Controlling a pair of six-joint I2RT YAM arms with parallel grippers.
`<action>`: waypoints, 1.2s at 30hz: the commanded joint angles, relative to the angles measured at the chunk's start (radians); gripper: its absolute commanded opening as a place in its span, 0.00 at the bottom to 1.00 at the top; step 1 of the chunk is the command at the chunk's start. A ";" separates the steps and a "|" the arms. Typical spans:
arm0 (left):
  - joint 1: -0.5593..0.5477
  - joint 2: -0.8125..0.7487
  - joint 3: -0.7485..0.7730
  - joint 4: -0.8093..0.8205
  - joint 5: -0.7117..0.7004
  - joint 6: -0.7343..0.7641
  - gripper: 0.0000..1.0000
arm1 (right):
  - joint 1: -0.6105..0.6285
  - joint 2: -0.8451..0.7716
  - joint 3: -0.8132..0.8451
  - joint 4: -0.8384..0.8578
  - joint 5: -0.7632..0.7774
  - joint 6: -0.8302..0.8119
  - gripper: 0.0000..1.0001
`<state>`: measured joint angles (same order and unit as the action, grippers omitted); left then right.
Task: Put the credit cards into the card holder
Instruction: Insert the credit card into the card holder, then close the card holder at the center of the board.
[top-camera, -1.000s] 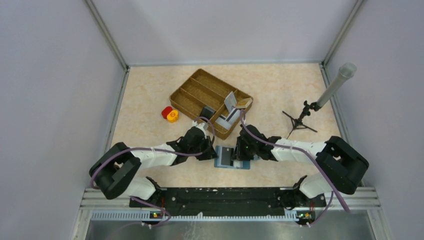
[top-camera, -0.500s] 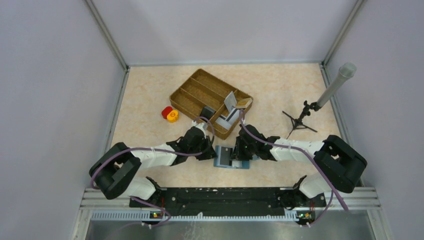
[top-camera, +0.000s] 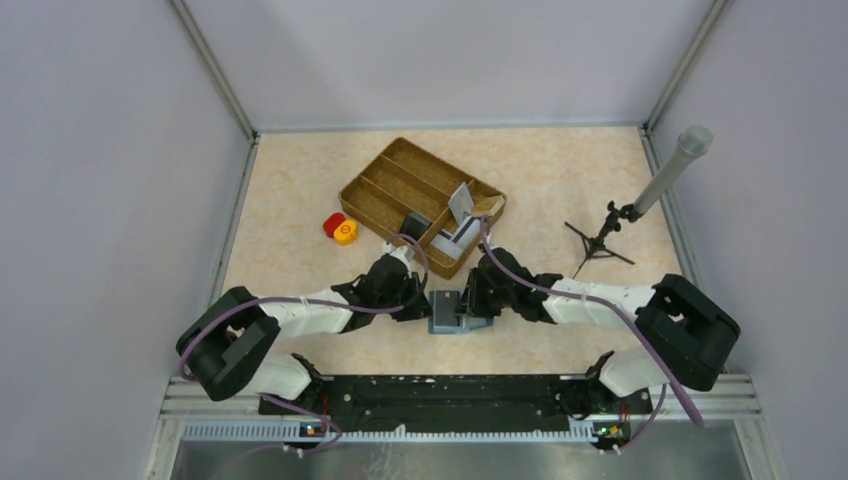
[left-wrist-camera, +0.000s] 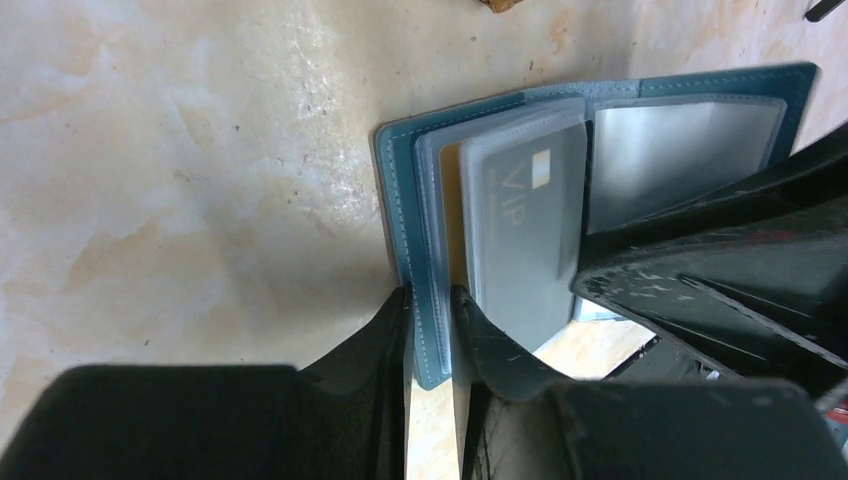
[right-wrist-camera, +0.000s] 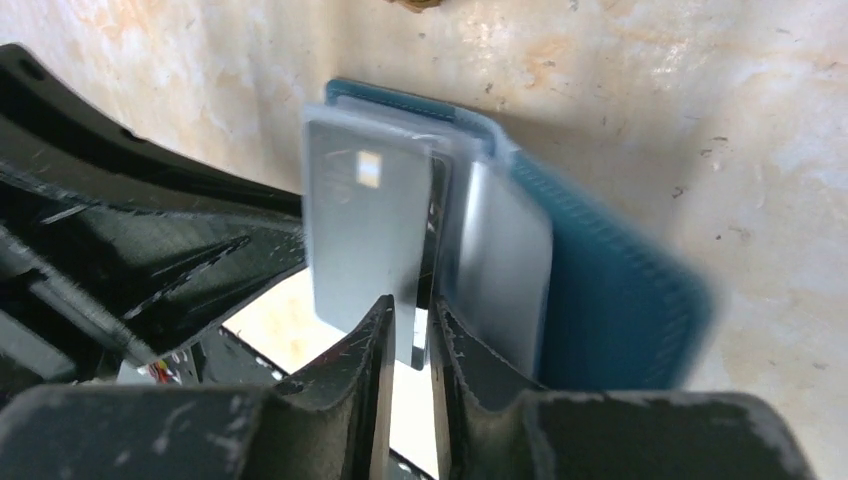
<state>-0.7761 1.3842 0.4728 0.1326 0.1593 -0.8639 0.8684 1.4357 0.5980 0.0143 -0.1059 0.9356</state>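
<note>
The teal card holder (top-camera: 447, 320) lies open on the table between my two grippers. My left gripper (left-wrist-camera: 430, 300) is shut on its left cover edge (left-wrist-camera: 398, 210). A grey card (left-wrist-camera: 525, 215) marked VIP sits partly in a clear inner sleeve, with a tan card (left-wrist-camera: 451, 220) behind it. My right gripper (right-wrist-camera: 410, 310) is closed on a thin dark inner leaf, with the grey card (right-wrist-camera: 360, 230) to its left and the teal cover (right-wrist-camera: 620, 300) to its right, blurred. More grey cards (top-camera: 461, 203) stand in the tray.
The brown woven divided tray (top-camera: 390, 180) sits behind the grippers. Red and yellow round pieces (top-camera: 340, 228) lie to its left. A small black tripod (top-camera: 600, 240) holding a grey tube stands at the right. Metal frame rails edge the table.
My right gripper has risen slightly, and the card holder's right half has lifted, so it looks narrower from above. The left arm has barely moved.
</note>
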 joint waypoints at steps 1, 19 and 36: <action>-0.015 -0.038 -0.002 0.005 -0.005 -0.001 0.24 | 0.022 -0.139 0.104 -0.095 0.065 -0.078 0.25; -0.016 -0.082 0.013 -0.060 -0.035 0.005 0.29 | -0.404 -0.376 0.044 -0.623 0.331 -0.294 0.46; -0.015 -0.085 0.014 -0.068 -0.030 0.009 0.29 | -0.402 -0.254 -0.068 -0.372 0.009 -0.369 0.40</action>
<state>-0.7876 1.3190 0.4728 0.0490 0.1371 -0.8627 0.4683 1.1553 0.5377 -0.4675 0.0154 0.6010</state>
